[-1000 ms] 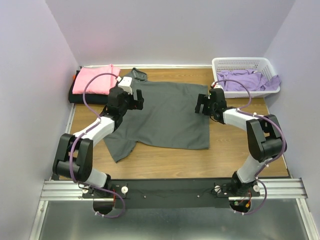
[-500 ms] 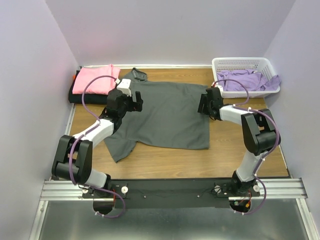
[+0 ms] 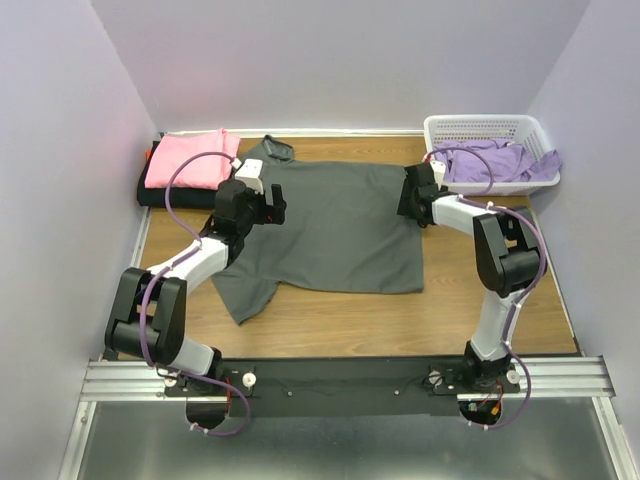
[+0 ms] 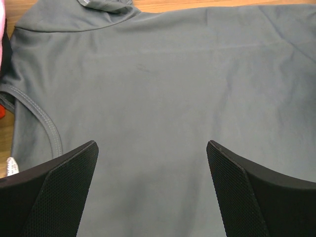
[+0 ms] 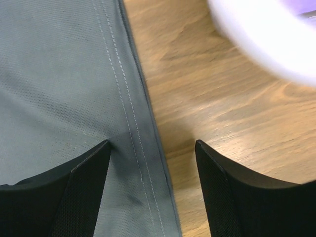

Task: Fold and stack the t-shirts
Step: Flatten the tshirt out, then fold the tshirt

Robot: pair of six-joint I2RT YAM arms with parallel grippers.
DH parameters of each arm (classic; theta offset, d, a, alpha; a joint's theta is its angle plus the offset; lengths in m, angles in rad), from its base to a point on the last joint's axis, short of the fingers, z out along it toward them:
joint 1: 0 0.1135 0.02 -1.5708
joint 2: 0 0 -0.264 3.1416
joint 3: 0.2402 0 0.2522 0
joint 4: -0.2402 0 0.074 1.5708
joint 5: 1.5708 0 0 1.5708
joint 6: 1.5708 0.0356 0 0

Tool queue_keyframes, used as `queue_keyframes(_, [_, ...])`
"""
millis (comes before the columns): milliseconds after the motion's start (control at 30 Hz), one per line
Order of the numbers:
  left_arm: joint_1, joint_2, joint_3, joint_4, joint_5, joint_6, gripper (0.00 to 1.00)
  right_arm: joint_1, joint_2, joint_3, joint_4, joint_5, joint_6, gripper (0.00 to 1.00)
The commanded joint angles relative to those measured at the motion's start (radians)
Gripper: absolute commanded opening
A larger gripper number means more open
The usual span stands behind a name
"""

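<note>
At far right hem of shirt, straddling it with right gripper open, left gripper open too; could close on table, missing cloth

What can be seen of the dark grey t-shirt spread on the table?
The dark charcoal grey short-sleeved cloth t-shirt lies spread flat on the wooden table, collar toward the far left, one sleeve at the near left. Its double-stitched hem runs along the right side. The open right claw straddles that hem; the open left claw is over the upper body, contact unclear.
</note>
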State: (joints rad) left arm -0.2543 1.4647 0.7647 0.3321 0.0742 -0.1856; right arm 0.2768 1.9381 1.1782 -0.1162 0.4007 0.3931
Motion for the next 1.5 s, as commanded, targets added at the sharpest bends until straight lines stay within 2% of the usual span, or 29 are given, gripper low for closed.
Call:
queue_keyframes(0, [0.007,-0.041,-0.007,0.013,-0.024,-0.002,0.98,-0.007,0.073,0.018,-0.132,0.104,0.0,0.76])
queue_keyframes(433, [0.007,-0.046,-0.018,0.012,-0.067,-0.02,0.98,-0.05,0.15,0.121,-0.178,0.144,-0.002,0.75])
queue_keyframes(633, [0.009,-0.076,-0.047,0.021,-0.265,-0.07,0.98,-0.05,0.102,0.112,-0.18,0.066,-0.01,0.81])
queue_keyframes(767, [0.007,-0.139,-0.09,0.039,-0.403,-0.153,0.98,-0.027,0.015,0.062,-0.158,0.024,-0.036,0.85])
queue_keyframes(867, [0.007,-0.161,-0.081,0.009,-0.436,-0.184,0.98,-0.007,-0.094,0.009,-0.12,-0.031,-0.037,0.85])
queue_keyframes(967, [0.006,-0.136,-0.071,-0.022,-0.401,-0.196,0.98,0.025,-0.192,-0.077,-0.062,-0.159,-0.039,0.86])
queue_keyframes(1100, [-0.011,-0.066,-0.065,-0.025,-0.369,-0.201,0.98,0.071,-0.232,-0.124,-0.033,-0.235,-0.042,0.88])
queue_keyframes(1367, [-0.039,0.149,0.054,-0.083,-0.237,-0.17,0.98,0.096,-0.125,-0.124,0.052,-0.379,-0.031,0.89])
queue_keyframes(1467, [-0.039,0.207,0.09,-0.109,-0.222,-0.164,0.98,0.096,-0.088,-0.106,0.058,-0.387,-0.025,0.89])
